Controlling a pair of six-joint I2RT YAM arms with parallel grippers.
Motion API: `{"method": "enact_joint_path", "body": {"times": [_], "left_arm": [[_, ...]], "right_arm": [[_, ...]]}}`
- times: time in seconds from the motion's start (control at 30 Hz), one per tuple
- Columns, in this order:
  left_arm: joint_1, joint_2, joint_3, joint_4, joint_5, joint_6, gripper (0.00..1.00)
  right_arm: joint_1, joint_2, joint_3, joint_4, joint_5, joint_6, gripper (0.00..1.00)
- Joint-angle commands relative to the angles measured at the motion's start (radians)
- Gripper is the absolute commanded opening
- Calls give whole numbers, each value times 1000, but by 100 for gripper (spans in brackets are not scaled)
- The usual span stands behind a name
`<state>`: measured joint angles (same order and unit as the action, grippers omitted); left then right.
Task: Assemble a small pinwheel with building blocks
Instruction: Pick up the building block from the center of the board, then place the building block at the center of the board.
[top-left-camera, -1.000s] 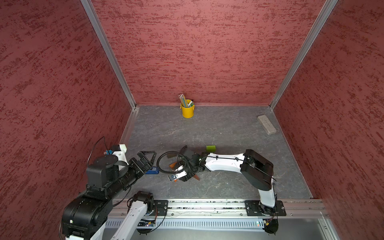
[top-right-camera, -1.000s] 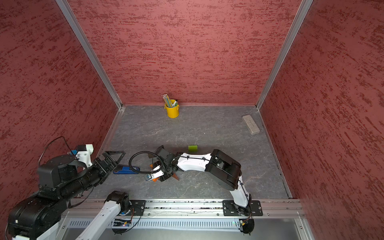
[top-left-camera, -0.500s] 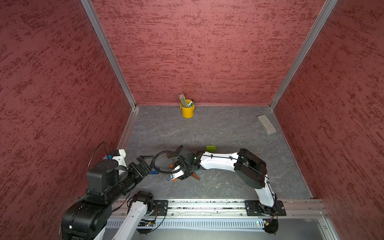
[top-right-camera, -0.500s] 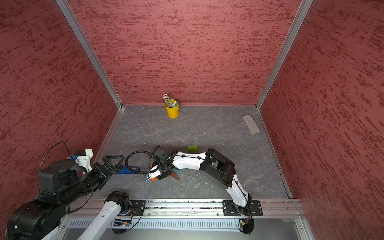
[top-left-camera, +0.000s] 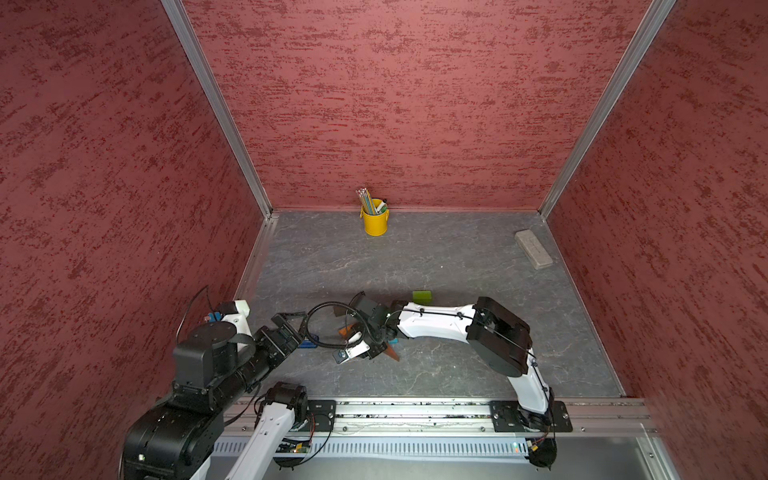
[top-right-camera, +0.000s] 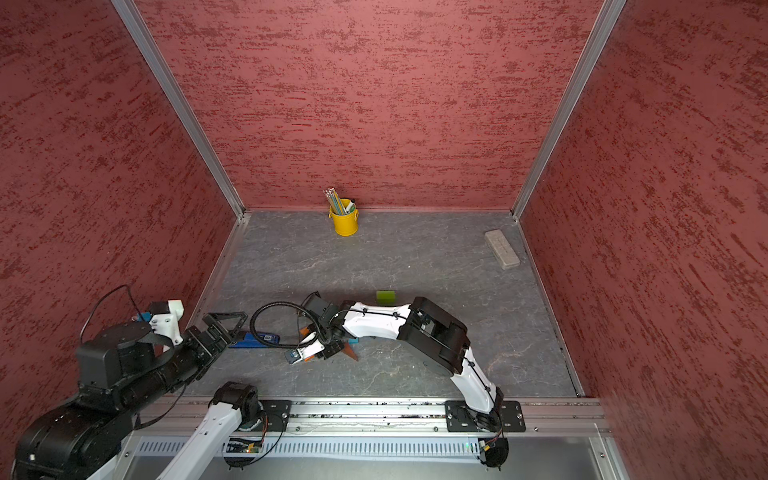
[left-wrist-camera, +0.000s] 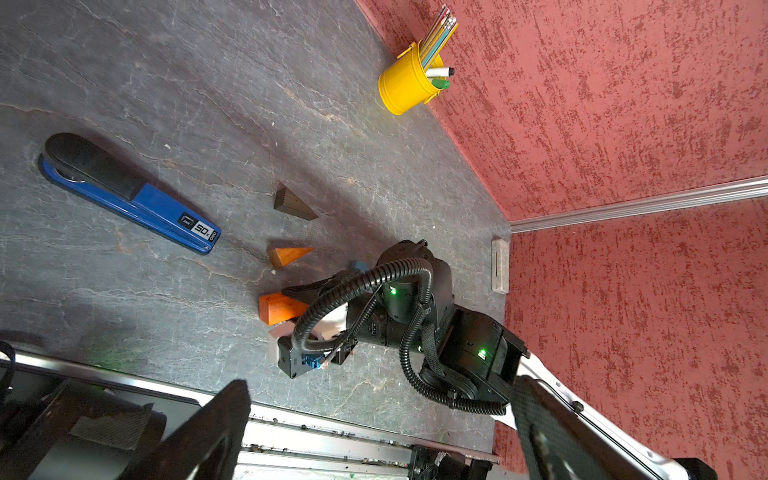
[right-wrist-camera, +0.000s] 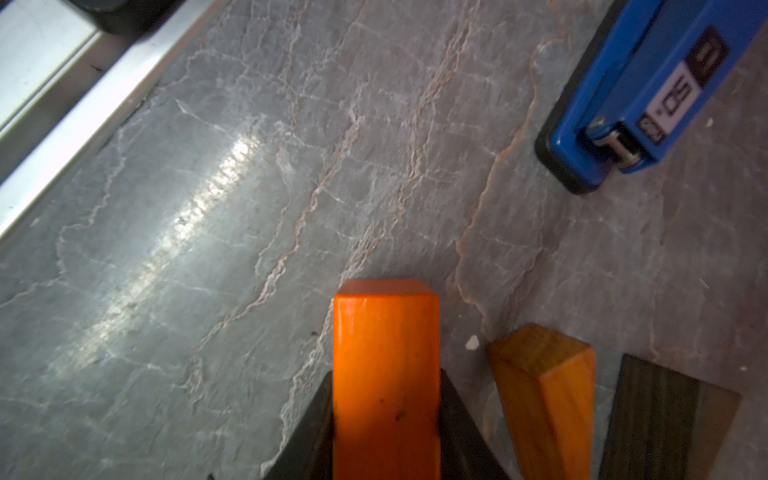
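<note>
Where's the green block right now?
In both top views the green block lies alone on the table, just beyond the right arm, on its back-wall side.

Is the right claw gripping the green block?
No, the right wrist view shows the orange block inside the right claw; the green block lies apart on the table.

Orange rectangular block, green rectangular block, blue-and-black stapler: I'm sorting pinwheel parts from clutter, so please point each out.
orange rectangular block (right-wrist-camera: 386, 365): right wrist view, upper face.
green rectangular block (top-left-camera: 422, 296): a top view, top face.
blue-and-black stapler (left-wrist-camera: 156, 208): left wrist view, blue body.
</note>
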<state>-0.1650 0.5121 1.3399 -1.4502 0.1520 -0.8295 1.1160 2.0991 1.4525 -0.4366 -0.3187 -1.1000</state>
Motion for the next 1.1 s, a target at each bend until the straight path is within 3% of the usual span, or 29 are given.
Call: {"method": "enact_joint_path", "body": {"times": [0.0,0.4,0.67,0.93,1.07], "left_arm": [[-5,-14,-8,23,-19,23,100],[-4,-24,-33,52,-30,35,100],[-4,-26,-51,147,-67,101,100],[-5,-8,-220,470,-16,212,100],[-5,108,-353,697,76,210,100]], "right_arm": [[5,-43,-36,-36,-17,-27,19],[-25,-154,-70,-51,-43,-23,18],[-127,-264,-90,-93,-31,-9,18],[-338,-340,-94,-117,41,35,19],[-438,-339,-95,-79,81,59,19]]}}
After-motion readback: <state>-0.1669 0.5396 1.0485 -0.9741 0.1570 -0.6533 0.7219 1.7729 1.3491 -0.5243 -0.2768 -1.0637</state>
